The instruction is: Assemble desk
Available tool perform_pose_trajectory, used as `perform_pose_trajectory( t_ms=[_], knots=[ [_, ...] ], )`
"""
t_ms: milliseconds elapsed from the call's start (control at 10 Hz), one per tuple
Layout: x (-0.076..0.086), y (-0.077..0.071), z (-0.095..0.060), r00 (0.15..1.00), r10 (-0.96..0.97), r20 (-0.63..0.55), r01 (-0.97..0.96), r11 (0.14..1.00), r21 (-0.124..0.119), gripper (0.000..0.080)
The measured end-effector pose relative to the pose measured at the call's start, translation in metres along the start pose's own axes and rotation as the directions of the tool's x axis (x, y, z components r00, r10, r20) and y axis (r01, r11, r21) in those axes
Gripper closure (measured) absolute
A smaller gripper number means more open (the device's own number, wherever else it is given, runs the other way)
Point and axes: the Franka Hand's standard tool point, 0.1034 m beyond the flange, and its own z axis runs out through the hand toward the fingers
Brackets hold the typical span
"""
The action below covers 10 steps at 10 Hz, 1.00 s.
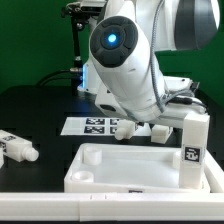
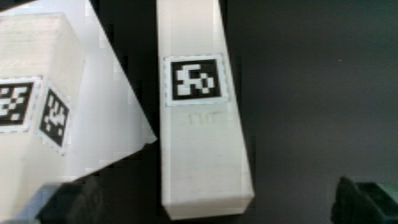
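Shows the gripper (image 2: pixel 212 198) wide open, holding nothing — straddling a white leg (image 2: pixel 199 150), dark clear gaps either side. Reads only its square tag (image 2: pixel 196 78); embossing beneath illegible. Finds a second leg (image 1: pixel 193 148) upright in a corner of the desk panel (image 1: pixel 120 165).

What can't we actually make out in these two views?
1. Gripper: exterior view, hidden behind the white robot arm; wrist view shows only dark fingertips at the frame edge.
2. White rimmed rectangular desk panel: exterior view, one corner hidden by the upright leg.
3. White post leg with a black-and-white tag: wrist view, one end cut off by the frame; tag blurred.
4. Flat white marker board: exterior view, partly behind the arm.
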Motion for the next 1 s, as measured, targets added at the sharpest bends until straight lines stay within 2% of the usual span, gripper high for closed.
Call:
perform_pose_trajectory(
  t_ms=[100, 200, 300, 500, 600, 1000],
  knots=[
    [-0.005, -0.002, -0.004, 1.000, -0.011, 0.004, 0.011, 1.000, -0.003, 0.0151],
    [-0.008, 0.008, 0.004, 0.997, 0.020, 0.080, -0.020, 1.000, -0.009, 0.0151],
    [-0.001, 0.010, 0.005, 0.996, 0.030, 0.084, -0.030, 1.000, -0.009, 0.0151],
    [-0.002, 0.010, 0.005, 0.996, 0.030, 0.085, -0.029, 1.000, -0.008, 0.0151],
    [-0.004, 0.008, 0.014, 0.993, 0.055, 0.109, -0.058, 0.998, 0.020, 0.0151],
    [-0.002, 0.010, 0.038, 0.982, 0.096, 0.163, -0.102, 0.994, 0.032, 0.0151]
  ],
)
